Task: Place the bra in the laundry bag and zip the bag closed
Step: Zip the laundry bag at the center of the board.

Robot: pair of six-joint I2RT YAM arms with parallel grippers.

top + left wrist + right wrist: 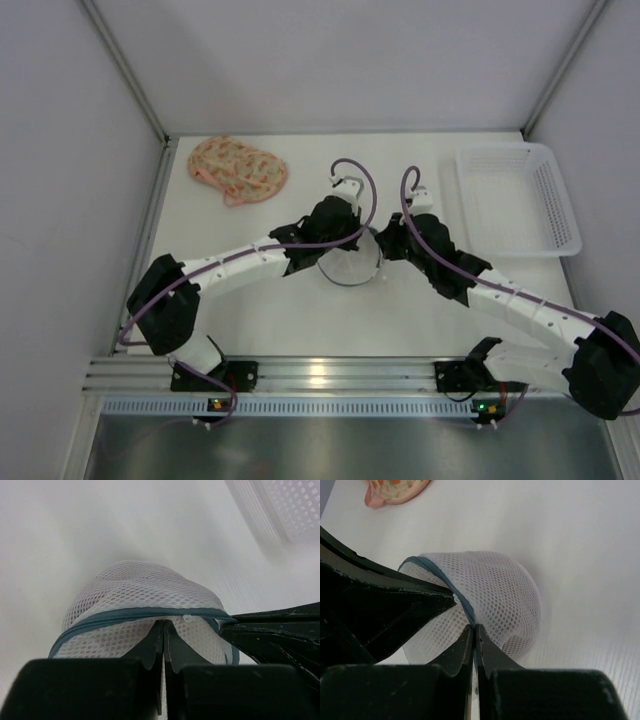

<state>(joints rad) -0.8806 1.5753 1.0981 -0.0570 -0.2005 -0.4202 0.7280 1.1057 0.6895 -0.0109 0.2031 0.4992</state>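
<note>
Chief: Pose, from the near table (300, 320) edge?
Inspector: left arm (230, 268) and right arm (520, 300) reach inward to centre. The left hand (164, 625) is pinched shut on the laundry bag (140, 587) below its zip (130, 614); the right hand (474, 627) is shut on the zip.
Chief: Containers?
Inspector: Far left, the bra (238, 168) lies outside the bag, well apart. White basket (520, 200) far right.

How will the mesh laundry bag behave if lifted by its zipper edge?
The laundry bag is thin open mesh, so probably very light and easily pushed. It domes up now, but likely sags and folds when lifted. Its zipper band looks the firmest place to pinch.
</note>
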